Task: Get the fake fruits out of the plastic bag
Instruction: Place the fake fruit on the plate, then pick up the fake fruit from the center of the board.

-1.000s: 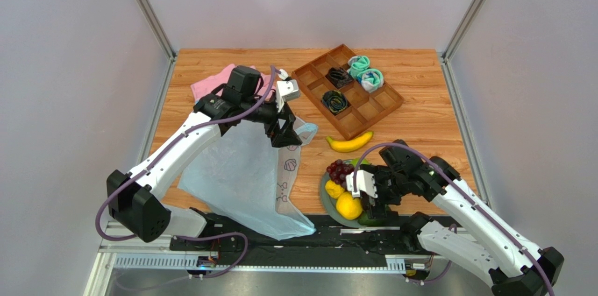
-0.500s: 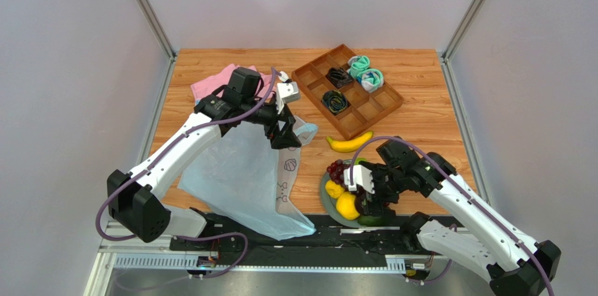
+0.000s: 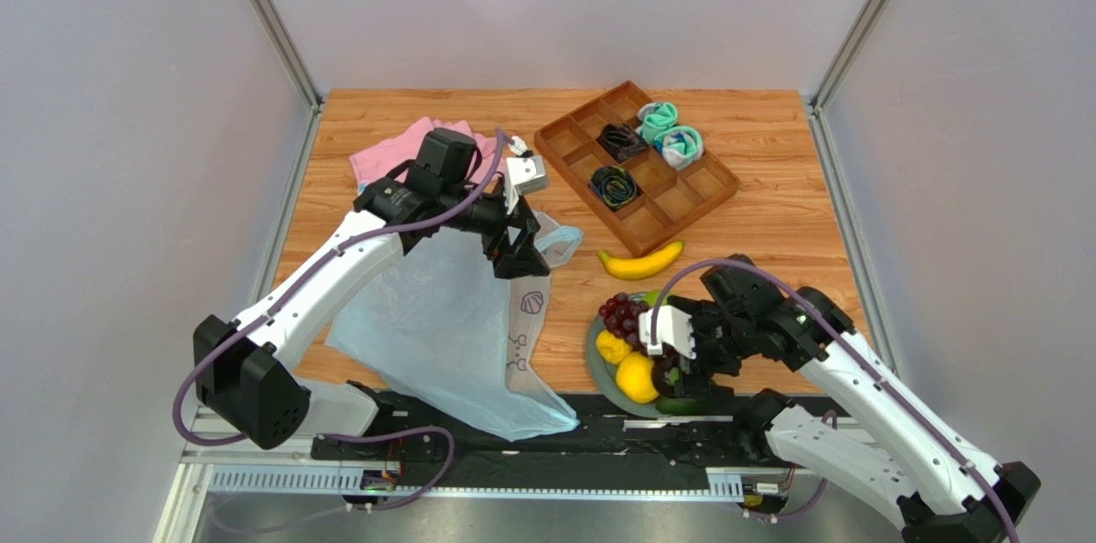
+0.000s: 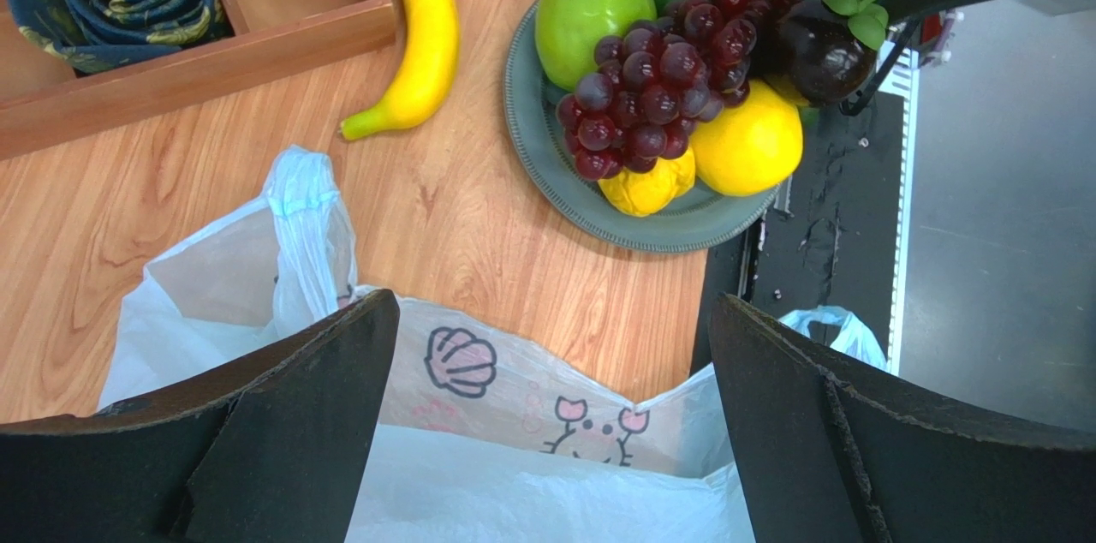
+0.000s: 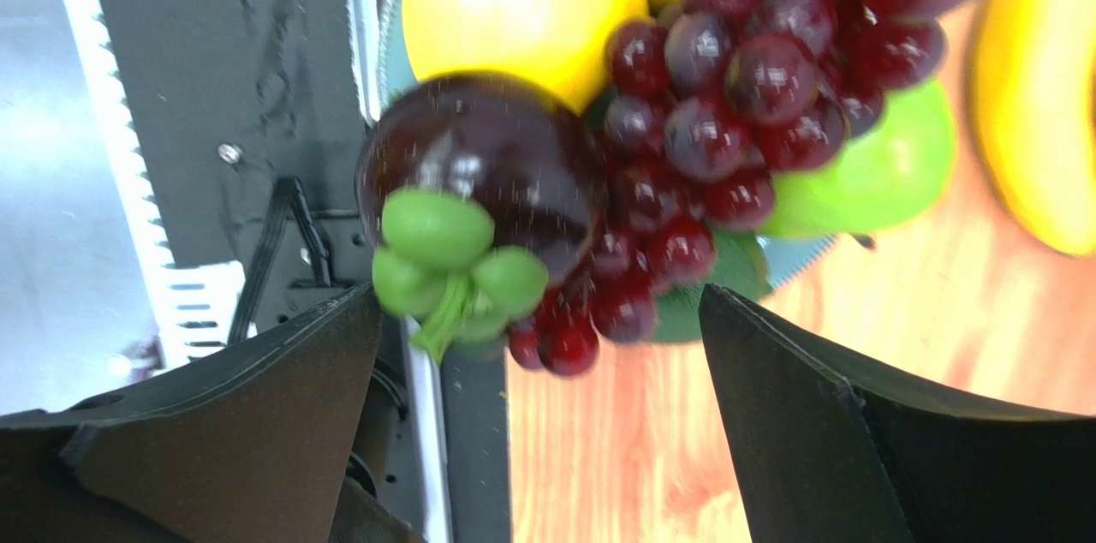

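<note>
Round grey-green plate (image 4: 538, 164) held plastic purple grapes (image 4: 643, 81), yellow lemons (image 4: 746, 138), green apple (image 4: 585, 10); left gripper (image 4: 547, 325) and right gripper (image 5: 540, 312) had jaws wide apart.

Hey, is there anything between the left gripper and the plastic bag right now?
Nothing visible. The left gripper hangs open high above the plastic bag, by its printed side, with no object between them. The banana and the plate of fruit lie off to the side.

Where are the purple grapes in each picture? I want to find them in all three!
Top external: the grapes are low down, right of the middle.
Left wrist: grapes near the top, right of the middle, piled on the plate.
Right wrist: grapes at the top, right of the middle, very close up.
Shared landmark: the yellow banana beside them.
</note>
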Robot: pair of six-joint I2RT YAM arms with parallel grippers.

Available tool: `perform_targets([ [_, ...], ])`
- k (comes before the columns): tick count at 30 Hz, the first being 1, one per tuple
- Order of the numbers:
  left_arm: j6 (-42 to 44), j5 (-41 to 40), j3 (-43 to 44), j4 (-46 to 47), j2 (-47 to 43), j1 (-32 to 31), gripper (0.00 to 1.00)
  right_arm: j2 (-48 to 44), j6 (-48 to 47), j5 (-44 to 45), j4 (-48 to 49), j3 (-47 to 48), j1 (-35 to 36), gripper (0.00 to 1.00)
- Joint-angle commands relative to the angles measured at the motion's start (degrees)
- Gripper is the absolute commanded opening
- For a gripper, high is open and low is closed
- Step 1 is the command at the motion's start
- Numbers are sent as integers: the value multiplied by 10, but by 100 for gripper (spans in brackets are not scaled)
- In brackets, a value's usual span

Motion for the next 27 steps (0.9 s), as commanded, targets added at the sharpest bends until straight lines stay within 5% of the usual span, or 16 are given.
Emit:
perform_targets([
  [1, 23, 18, 3, -3, -22, 1, 99, -34, -31, 40, -21, 25, 3, 100],
  [9, 35, 14, 9, -21, -28, 1, 99, -21, -50, 92, -58, 66, -1, 100],
  [13, 45, 13, -7, -24, -38, 1, 99, -36, -109, 91, -40, 88, -57, 99],
  [23, 49, 9, 19, -34, -31, 2, 99, 218, -104, -78, 1, 262, -244, 76],
  [27, 15, 14, 17, -8, -18, 1, 98, 330, -153, -95, 40, 300, -267, 70],
])
